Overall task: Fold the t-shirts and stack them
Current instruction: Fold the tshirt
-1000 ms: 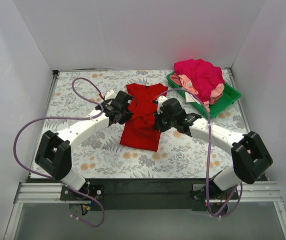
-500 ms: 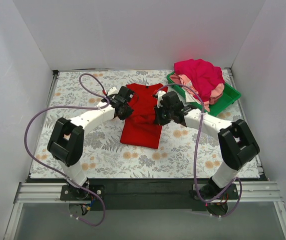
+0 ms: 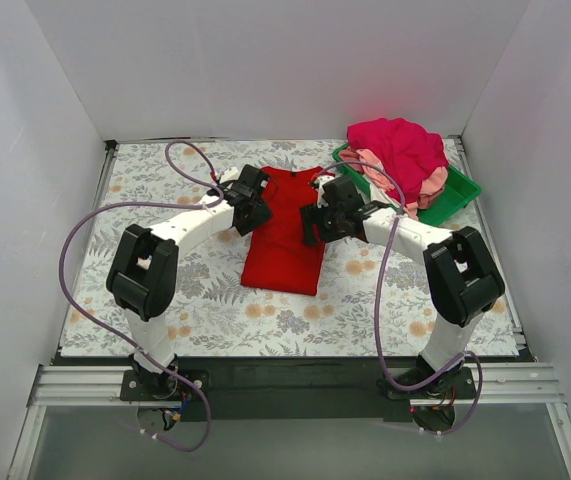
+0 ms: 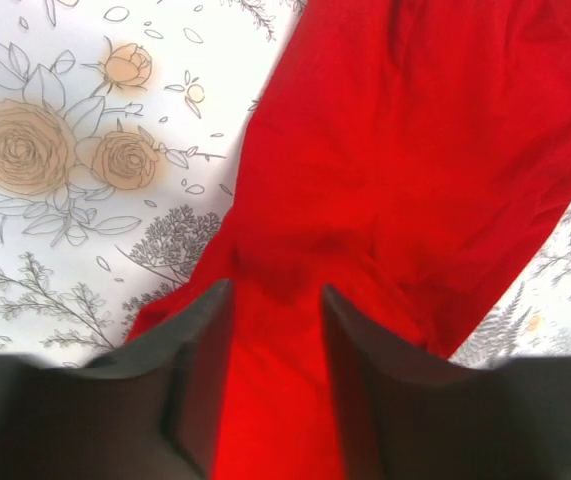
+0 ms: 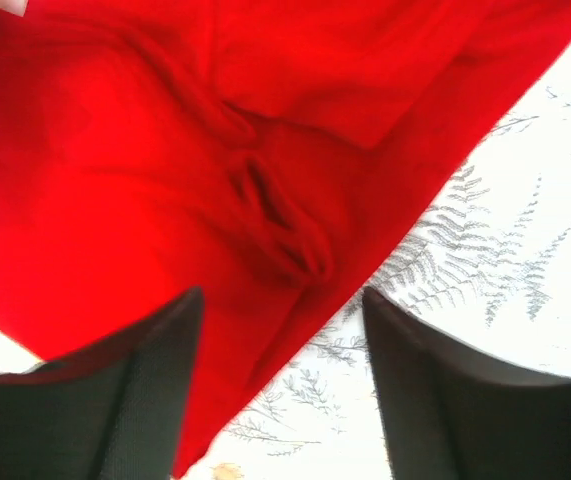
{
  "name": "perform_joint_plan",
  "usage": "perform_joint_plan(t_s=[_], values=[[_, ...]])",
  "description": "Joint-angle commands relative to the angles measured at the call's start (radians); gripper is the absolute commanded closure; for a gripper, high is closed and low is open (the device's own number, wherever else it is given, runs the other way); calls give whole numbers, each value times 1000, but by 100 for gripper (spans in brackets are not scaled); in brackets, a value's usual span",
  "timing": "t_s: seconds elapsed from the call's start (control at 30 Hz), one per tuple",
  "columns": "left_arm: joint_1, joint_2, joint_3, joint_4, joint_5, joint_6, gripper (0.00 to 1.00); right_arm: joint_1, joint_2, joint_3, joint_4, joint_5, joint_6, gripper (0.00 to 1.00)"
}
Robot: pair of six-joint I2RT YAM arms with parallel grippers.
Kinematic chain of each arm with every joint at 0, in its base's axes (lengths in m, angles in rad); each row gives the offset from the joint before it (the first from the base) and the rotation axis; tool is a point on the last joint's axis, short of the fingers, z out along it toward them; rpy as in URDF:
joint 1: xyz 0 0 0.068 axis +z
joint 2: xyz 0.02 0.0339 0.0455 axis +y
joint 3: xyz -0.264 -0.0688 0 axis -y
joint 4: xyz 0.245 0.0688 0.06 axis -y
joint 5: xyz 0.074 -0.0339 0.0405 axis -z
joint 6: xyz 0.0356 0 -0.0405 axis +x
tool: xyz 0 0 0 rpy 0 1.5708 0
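Observation:
A bright red t-shirt (image 3: 283, 240) lies folded into a long narrow strip in the middle of the flowered table. My left gripper (image 3: 256, 208) hovers over its left edge near the far end, and my right gripper (image 3: 315, 222) over its right edge. In the left wrist view the left gripper (image 4: 275, 300) stands open, with red cloth (image 4: 415, 150) lying flat below the gap. In the right wrist view the right gripper (image 5: 283, 300) is wide open above the puckered edge of the shirt (image 5: 115, 150). More t-shirts, magenta and light pink (image 3: 397, 150), are heaped at the back right.
The heap of shirts sits in a green tray (image 3: 452, 205) at the back right corner. White walls close in the table (image 3: 165, 290) on three sides. Purple cables loop from both arms over the cloth.
Both grippers moved toward the far end of the red shirt and went from shut to open, letting go of the cloth. The shirt's folded sides now lie flat.

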Motion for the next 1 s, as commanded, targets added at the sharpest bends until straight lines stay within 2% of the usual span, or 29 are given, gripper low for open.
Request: perform_joint_plan(t_s=[0.0,0.13,0.3,0.43,0.63,0.83,0.93,0.97], values=[[10,-14,40,7,20,38,43,-7,-5,65,-14,29,-9,11],[8,-61,8,26,40,54,14,-6,-54,41,-13,-3,-9,4],[8,-164,-89,24,68,43,13,-4,-142,-47,19,-76,12,3],[8,-277,-269,27,106,17,12,-2,-186,-119,56,-70,27,2],[7,-448,-477,53,158,-26,11,-4,-85,-56,75,-144,-111,2],[7,-517,-621,59,193,-52,8,-2,46,59,24,5,-183,2],[7,-528,-647,59,192,-57,7,-2,121,112,-16,132,-207,2],[7,-531,-649,61,189,-57,7,-4,139,125,-22,228,-207,2]])
